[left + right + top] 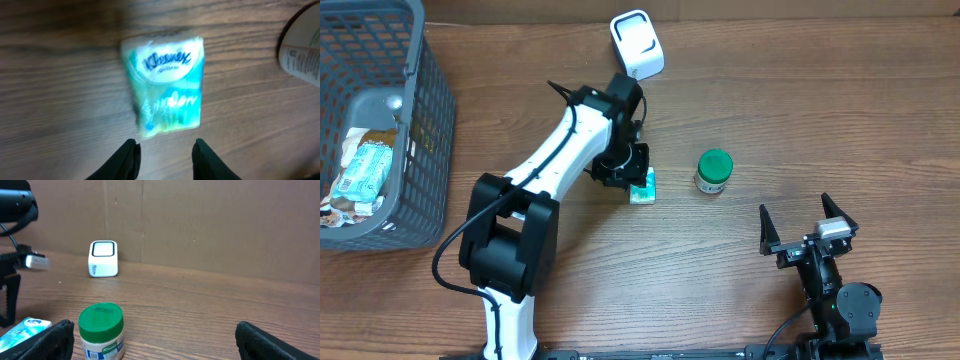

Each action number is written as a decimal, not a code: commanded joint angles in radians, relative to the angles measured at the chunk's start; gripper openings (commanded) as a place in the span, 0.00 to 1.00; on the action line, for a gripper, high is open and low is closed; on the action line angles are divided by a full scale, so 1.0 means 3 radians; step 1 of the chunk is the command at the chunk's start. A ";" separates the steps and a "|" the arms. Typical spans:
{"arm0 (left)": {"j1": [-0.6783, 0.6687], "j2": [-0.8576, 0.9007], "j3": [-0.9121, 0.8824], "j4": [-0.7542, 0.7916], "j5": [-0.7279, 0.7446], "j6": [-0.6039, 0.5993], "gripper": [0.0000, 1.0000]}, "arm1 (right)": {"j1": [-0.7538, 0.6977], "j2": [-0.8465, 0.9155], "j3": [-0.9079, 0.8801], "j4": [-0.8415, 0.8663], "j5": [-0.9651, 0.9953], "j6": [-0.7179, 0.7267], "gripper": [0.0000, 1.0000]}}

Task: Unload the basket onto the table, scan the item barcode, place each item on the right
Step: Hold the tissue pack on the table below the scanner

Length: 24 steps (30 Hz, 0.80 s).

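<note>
the tissue pack (165, 85) lies flat near the middle of the desk (770, 100), label up, so its barcode is likely on a hidden face; the left gripper (165, 147) hangs just over it, fingers slightly apart and clamped on nothing, lined up to pinch it; the scanner (637, 43) stands at the far edge; the right gripper (808, 228) rests spread wide by the near edge, out of the way

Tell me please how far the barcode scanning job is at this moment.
Done: nothing visible; the tissue pack lies flat on the table. In hand: the left claw hovers open at the pack's edge, not gripping. Left: grasp it, carry it to the white scanner and show its barcode. The right claw rests open.
</note>
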 commanded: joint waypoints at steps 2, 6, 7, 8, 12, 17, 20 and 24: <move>-0.0008 0.0009 -0.0223 0.0215 -0.0103 -0.0214 0.33 | 0.0014 -0.0023 -0.0034 0.0009 -0.0018 -0.0015 1.00; -0.0008 0.0010 -0.0394 0.0431 -0.0252 -0.0348 0.34 | 0.0014 -0.0023 -0.0034 0.0009 -0.0018 -0.0015 1.00; -0.0008 0.0010 -0.0421 0.0490 -0.0251 -0.0347 0.34 | 0.0014 -0.0023 -0.0034 0.0009 -0.0018 -0.0015 1.00; -0.0008 0.0010 -0.0437 0.0537 -0.0249 -0.0347 0.34 | 0.0014 -0.0023 -0.0034 0.0009 -0.0018 -0.0015 1.00; -0.0017 0.0010 -0.0473 0.0661 -0.0244 -0.0347 0.34 | 0.0014 -0.0023 -0.0034 0.0009 -0.0017 -0.0015 1.00; -0.0072 0.0014 -0.0575 0.0781 -0.0258 -0.0346 0.32 | 0.0014 -0.0023 -0.0034 0.0009 -0.0017 -0.0015 1.00; -0.0102 0.0014 -0.0706 0.0918 -0.0256 -0.0347 0.26 | 0.0014 -0.0023 -0.0034 0.0009 -0.0017 -0.0015 1.00; -0.0117 0.0006 -0.0754 0.0964 -0.0257 -0.0334 0.04 | 0.0014 -0.0023 -0.0034 0.0009 -0.0018 -0.0015 1.00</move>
